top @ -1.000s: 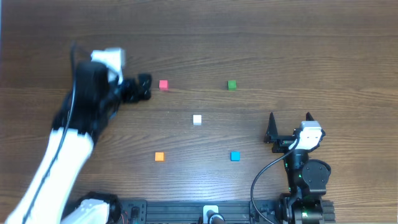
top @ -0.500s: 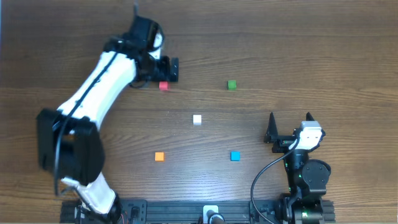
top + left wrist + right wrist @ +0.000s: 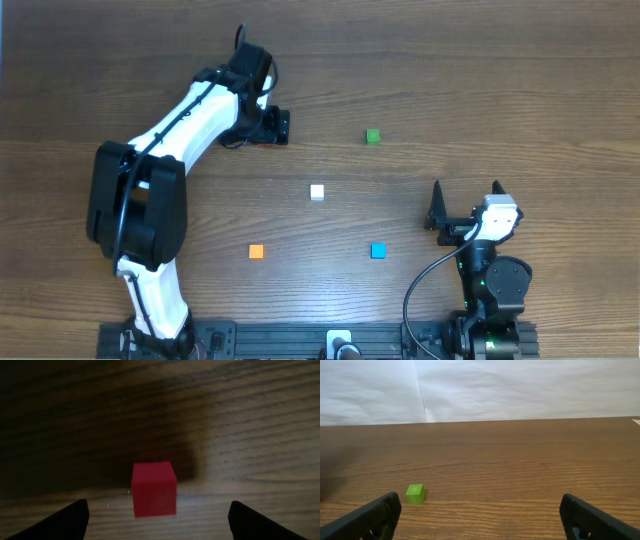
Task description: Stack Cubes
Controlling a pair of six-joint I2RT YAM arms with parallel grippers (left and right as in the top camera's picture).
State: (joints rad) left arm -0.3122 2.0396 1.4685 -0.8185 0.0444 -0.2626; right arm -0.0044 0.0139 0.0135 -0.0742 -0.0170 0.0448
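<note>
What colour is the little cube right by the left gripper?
Red. The cube shows best in the left wrist view.

Red cube [image 3: 154, 488], green cube [image 3: 373, 136], white cube [image 3: 317, 192], orange cube [image 3: 256, 252] and blue cube [image 3: 378, 251] are all sitting flat, well apart.

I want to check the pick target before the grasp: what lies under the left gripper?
A red cube sits on the wooden table beneath the left gripper, between its open fingers, touching neither. The wood right under the cube is covered by it.
</note>
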